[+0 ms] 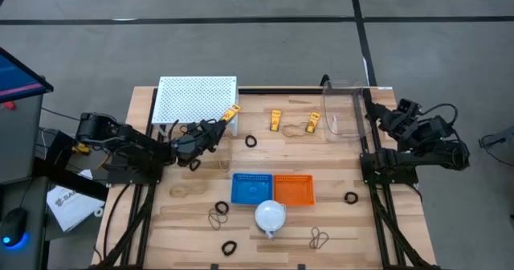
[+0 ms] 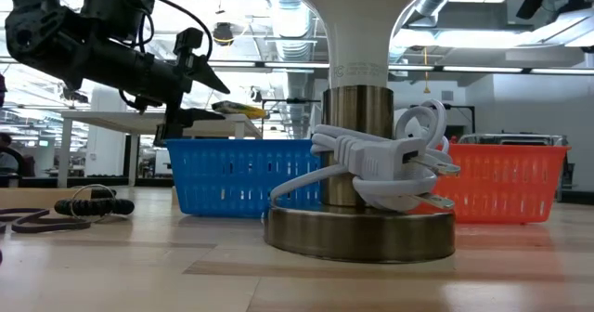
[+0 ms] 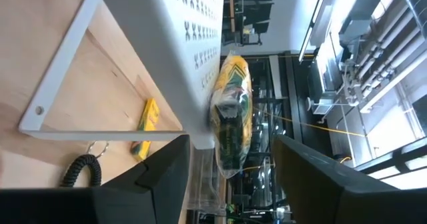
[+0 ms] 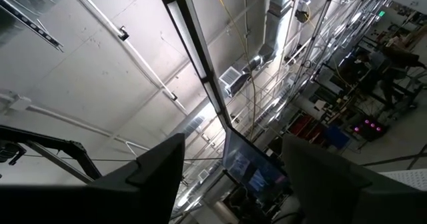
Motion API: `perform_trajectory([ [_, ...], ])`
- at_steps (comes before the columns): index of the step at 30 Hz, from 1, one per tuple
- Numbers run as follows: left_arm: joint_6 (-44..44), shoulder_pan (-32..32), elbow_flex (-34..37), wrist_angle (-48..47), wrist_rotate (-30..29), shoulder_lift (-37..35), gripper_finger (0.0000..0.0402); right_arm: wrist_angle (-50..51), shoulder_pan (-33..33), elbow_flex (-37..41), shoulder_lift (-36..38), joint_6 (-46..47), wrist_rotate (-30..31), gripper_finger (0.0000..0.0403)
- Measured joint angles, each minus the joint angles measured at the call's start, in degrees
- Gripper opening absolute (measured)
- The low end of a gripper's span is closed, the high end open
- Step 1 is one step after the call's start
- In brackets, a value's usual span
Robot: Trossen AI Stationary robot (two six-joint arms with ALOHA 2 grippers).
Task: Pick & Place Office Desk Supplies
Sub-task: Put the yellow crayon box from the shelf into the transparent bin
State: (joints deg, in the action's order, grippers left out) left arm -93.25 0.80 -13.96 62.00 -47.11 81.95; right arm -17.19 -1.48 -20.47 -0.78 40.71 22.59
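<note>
Left end effector (image 1: 227, 119): fingers (image 3: 143, 184) spread, hovering at corner of white perforated rack (image 1: 195, 98); yellow pack (image 1: 232, 113) sits in the gap between the fingers, not visibly pinched.
Right end effector (image 4: 230, 177): folded back at far right tabletop edge, pointing up at ceiling; fingers spread, holding nothing.
Supplies on tabletop (image 1: 337, 222): two more yellow packs (image 1: 275, 120) near far edge by clear bin (image 1: 344, 108); black rings (image 1: 251, 141) scattered mid and near edge; tan rubber-band loops (image 1: 218, 218) near front left and front right.
Targets: blue basket (image 1: 251, 188) and orange basket (image 1: 293, 188) touching side by side at centre; both look unfilled from above.
Obstacle: white lamp (image 1: 271, 215) just in front of baskets, cord wrapped round its stem.
Stage: likely lining up on the pack by the rack; no item visibly placed.
Risk 1: pack lies against rack edge, so closing could catch the rack frame or push the pack off under it.
Risk 2: off-centre pinch on a thin pack, likely to twist out during carry.
Risk 3: carry path to baskets passes near lamp head; low swing could knock it.
</note>
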Motion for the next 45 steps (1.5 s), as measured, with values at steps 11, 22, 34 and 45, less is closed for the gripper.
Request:
perform_trajectory([
  [11,0.8,1.0,-2.1,-1.2,0.5,0.0,0.0187,0.0,0.0,0.0,0.0,-0.2,0.0,0.0249],
  [22,0.9,2.5,-2.4,-3.0,3.1,-0.1,0.0153,0.0,0.0,0.0,0.0,-0.2,0.0,0.0249],
  [34,-0.4,2.5,-2.4,-5.6,2.5,-0.1,0.0028,0.5,0.0,0.0,0.0,-0.4,0.0,0.0249],
  [45,1.8,0.8,-2.4,-1.0,6.7,0.0,0.004,1.5,0.0,0.0,0.0,-0.2,0.0,0.0249],
])
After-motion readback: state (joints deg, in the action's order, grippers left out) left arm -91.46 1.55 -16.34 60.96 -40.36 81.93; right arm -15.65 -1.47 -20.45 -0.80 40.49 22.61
